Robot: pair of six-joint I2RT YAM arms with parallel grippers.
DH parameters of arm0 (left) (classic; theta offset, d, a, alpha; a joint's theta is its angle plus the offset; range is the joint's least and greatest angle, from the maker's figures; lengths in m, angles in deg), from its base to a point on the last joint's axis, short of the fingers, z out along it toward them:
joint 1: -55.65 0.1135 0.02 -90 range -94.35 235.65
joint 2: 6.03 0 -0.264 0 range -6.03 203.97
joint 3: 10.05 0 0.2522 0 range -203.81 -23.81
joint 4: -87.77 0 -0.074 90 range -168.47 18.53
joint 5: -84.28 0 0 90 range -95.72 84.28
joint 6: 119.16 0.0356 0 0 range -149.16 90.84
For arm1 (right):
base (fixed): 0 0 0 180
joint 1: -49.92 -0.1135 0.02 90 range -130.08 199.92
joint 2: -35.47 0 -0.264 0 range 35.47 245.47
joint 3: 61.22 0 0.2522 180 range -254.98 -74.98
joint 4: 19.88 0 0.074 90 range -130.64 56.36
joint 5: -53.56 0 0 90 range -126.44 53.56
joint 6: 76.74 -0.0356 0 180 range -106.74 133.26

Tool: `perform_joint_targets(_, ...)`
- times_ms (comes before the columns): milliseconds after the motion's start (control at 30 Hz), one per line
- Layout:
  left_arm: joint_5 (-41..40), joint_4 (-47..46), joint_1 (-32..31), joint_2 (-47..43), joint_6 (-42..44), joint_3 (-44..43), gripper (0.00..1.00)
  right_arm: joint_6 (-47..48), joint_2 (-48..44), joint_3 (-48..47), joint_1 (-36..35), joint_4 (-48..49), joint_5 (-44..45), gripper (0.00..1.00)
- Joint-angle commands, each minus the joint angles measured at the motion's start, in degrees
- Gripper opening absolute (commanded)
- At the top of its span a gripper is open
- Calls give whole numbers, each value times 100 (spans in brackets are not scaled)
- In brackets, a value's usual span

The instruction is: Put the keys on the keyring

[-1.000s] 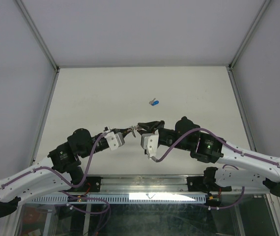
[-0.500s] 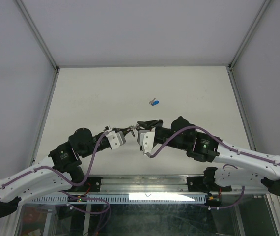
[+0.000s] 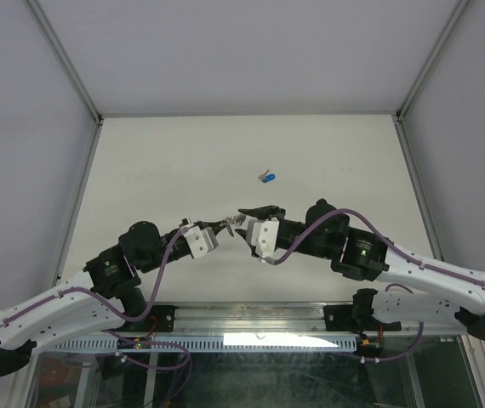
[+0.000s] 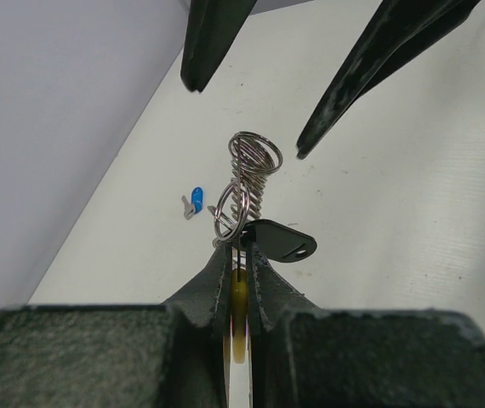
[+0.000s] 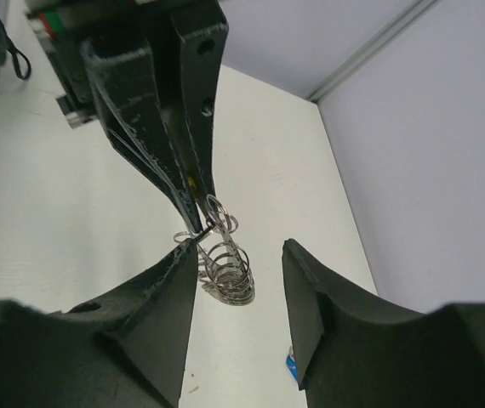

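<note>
"My right gripper (image 5: 241, 253) just spread its jaws, either side of the keyring (image 4: 251, 174)."
"And the left?"
"My left gripper (image 4: 239, 253) stays clamped on it. The blue key (image 3: 267, 178) is unmoved, midway between the table's (image 3: 183, 153) side edges."

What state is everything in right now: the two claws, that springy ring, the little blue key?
left gripper: shut on the keyring.
right gripper: open, one finger on either side of the keyring.
keyring: sticking out from the left gripper's fingertips.
blue key: lying loose on the table, not on the keyring.
</note>
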Motion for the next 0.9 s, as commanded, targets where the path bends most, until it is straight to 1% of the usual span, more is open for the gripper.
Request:
perform_joint_targets(0,16,-371,36,-87,2,-219,0,-331,-483,-96,-18,152,-799,48)
perform_joint_targets(133,49,-397,36,-123,-6,-197,0,-428,-846,-23,-19,101,-1010,49)
perform_joint_targets(233,119,-400,36,-149,47,-172,0,-841,-991,-125,-13,39,-746,48)
perform_joint_targets(333,237,-399,36,-213,184,-113,0,-1331,-903,-440,14,-269,-460,46)
perform_joint_targets(400,291,-447,36,-301,298,-51,0,-1587,-845,-522,75,-373,-477,43)
perform_joint_targets(500,394,-595,36,-468,450,59,0,-1947,-745,-582,253,-486,-764,41)
perform_joint_targets(633,537,-650,36,-630,607,133,0,-2380,-722,-479,716,-455,-1815,41)
perform_joint_targets(733,579,-653,36,-706,674,142,0,-2587,-810,-232,810,-72,-2050,41)
perform_joint_targets(867,677,-792,36,-861,845,270,0,-2916,-1007,404,810,1167,-2138,40)
